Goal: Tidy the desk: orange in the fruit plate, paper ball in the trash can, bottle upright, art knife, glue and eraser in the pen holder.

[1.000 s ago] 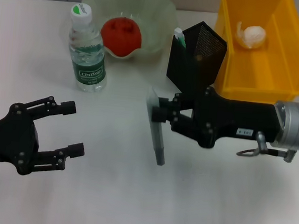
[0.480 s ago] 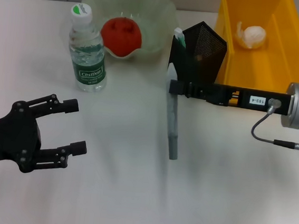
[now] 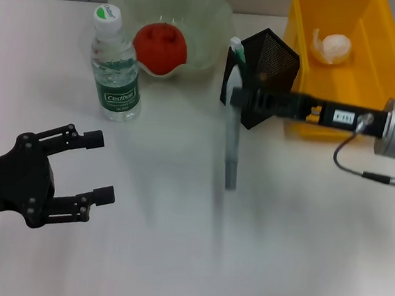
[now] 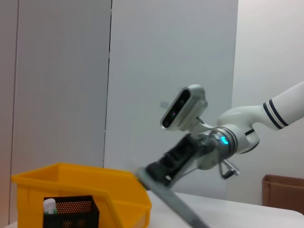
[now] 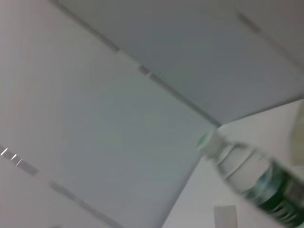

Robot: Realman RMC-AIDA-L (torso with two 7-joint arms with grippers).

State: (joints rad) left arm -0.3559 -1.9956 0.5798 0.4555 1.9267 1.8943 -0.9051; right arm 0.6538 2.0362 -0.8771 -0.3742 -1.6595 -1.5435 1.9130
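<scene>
White desk (image 3: 173,257); cardboard box (image 4: 284,192).

The art knife (image 3: 232,148) is motion-blurred, its upper end showing above the right hand (image 3: 239,98). The trash can (image 3: 383,68) runs past the top edge. The bottle (image 5: 251,180) smears in the right wrist view.

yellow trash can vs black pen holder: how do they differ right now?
The trash can is bright yellow, solid-walled, wide and rectangular; the pen holder is black mesh, narrow and angular. The trash can holds the paper ball; the pen holder shows a white-green item poking out. Both stand upright, side by side.
</scene>
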